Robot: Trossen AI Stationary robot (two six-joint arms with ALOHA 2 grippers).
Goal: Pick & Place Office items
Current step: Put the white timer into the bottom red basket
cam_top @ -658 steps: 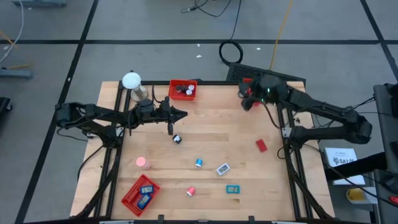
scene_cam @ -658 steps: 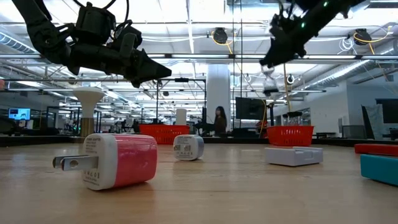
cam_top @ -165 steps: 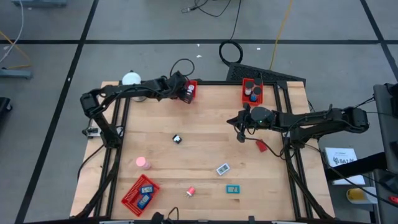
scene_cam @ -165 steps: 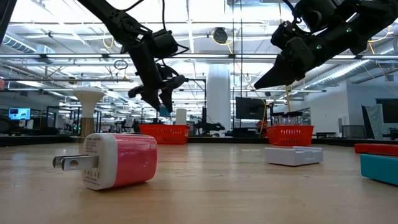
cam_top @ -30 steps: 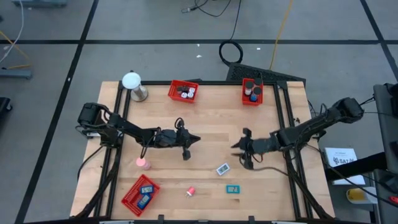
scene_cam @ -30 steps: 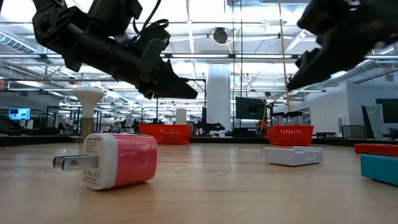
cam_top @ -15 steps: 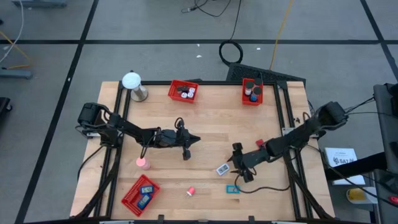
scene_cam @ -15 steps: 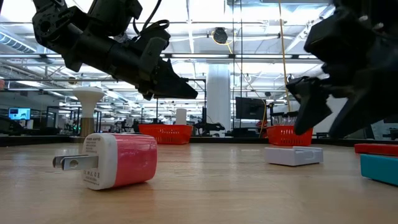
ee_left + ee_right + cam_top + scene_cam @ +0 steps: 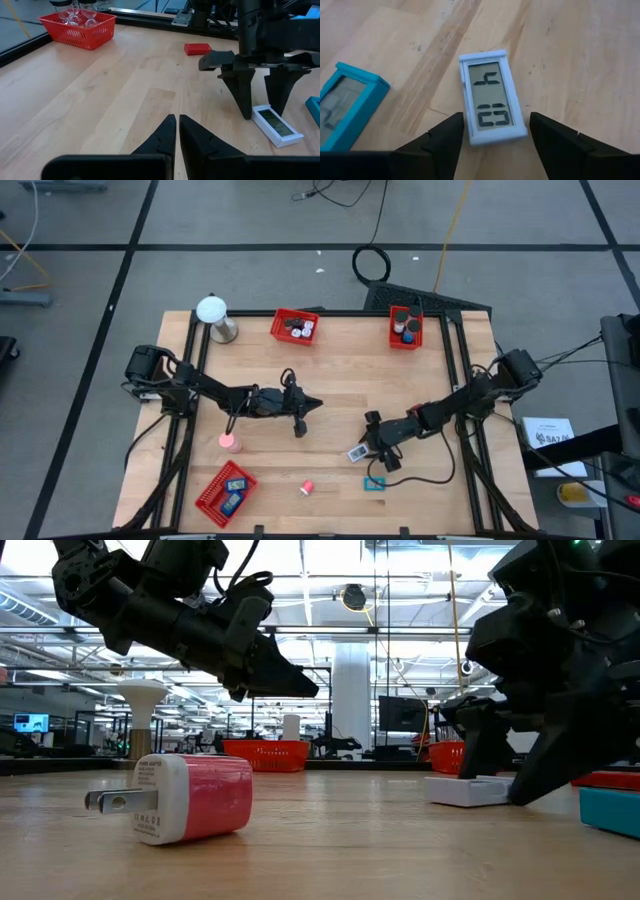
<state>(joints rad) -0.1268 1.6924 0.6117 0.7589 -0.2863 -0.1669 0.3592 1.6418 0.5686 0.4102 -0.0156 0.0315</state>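
Three red mesh trays [image 9: 294, 326] [image 9: 404, 327] [image 9: 226, 491] are set on the wooden counter [image 9: 340, 375] (two at the far edge, one at a near corner), and a white ball on a silver stand [image 9: 213, 315] is placed at a far corner.

Overhead, the high view stares straight down on the whole counter [image 9: 330, 380]; the low view sits at counter height, looking level into the room. Both wrist views share the white display unit [image 9: 492, 103], the right wrist close above it, the left farther off.
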